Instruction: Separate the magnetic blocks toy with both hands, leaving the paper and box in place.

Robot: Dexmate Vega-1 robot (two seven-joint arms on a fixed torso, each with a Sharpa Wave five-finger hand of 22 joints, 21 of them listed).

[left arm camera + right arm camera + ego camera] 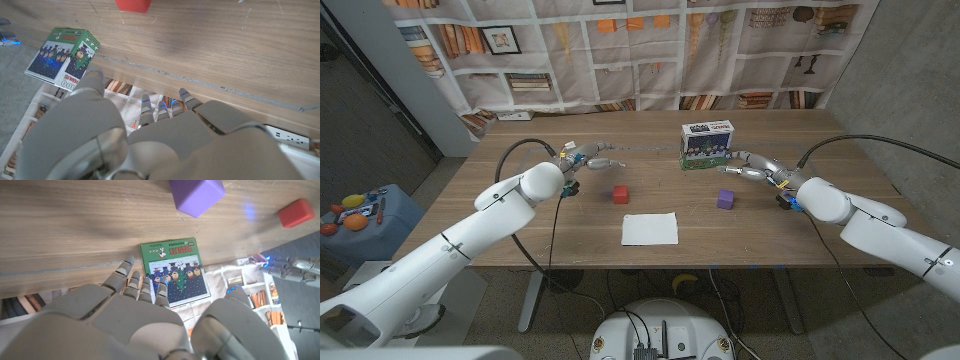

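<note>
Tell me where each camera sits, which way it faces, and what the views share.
Head view: on the robot's head, looking down over both arms at the table.
Left wrist view: behind the left robot hand, facing the box and red block.
Right wrist view: behind the right robot hand, facing the box, purple block and red block.
Shared: all three show the box and red block.

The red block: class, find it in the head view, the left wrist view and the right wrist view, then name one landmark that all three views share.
Head view: the red block sits on the table near the middle, behind the white paper.
Left wrist view: at the top edge, cut off.
Right wrist view: near the top right corner, beside the purple block.
Shared landmark: the green box.
</note>
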